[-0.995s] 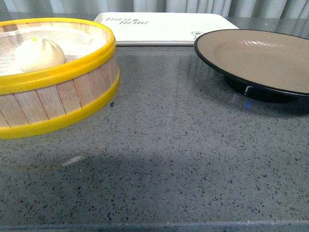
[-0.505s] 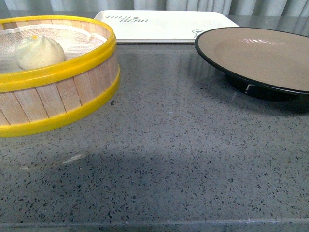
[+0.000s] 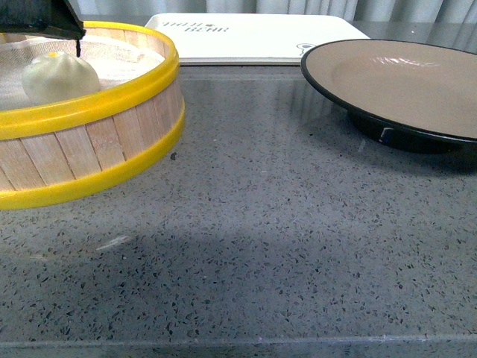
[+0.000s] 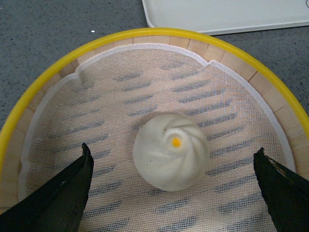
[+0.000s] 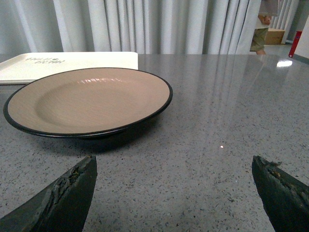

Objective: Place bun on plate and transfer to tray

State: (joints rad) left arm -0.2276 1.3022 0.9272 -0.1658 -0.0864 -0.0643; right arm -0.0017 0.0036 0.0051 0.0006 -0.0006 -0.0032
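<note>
One white, pleated, orange-dotted bun (image 4: 171, 151) sat in the yellow-rimmed basket (image 3: 89, 112), upper left of the front view, inside the wide-open left pincer (image 4: 173, 157); the right pincer (image 5: 173, 166) gaped before the plate (image 5: 87, 99).

The bun (image 3: 59, 77) sits on white mesh inside the yellow-rimmed steamer basket (image 3: 104, 138) at the left. A dark part of the left gripper (image 3: 39, 20) hangs just above it. The plate (image 3: 402, 82) stands at the right, and the tray (image 3: 253, 39) lies behind both on the speckled grey counter (image 3: 283, 246).
</note>
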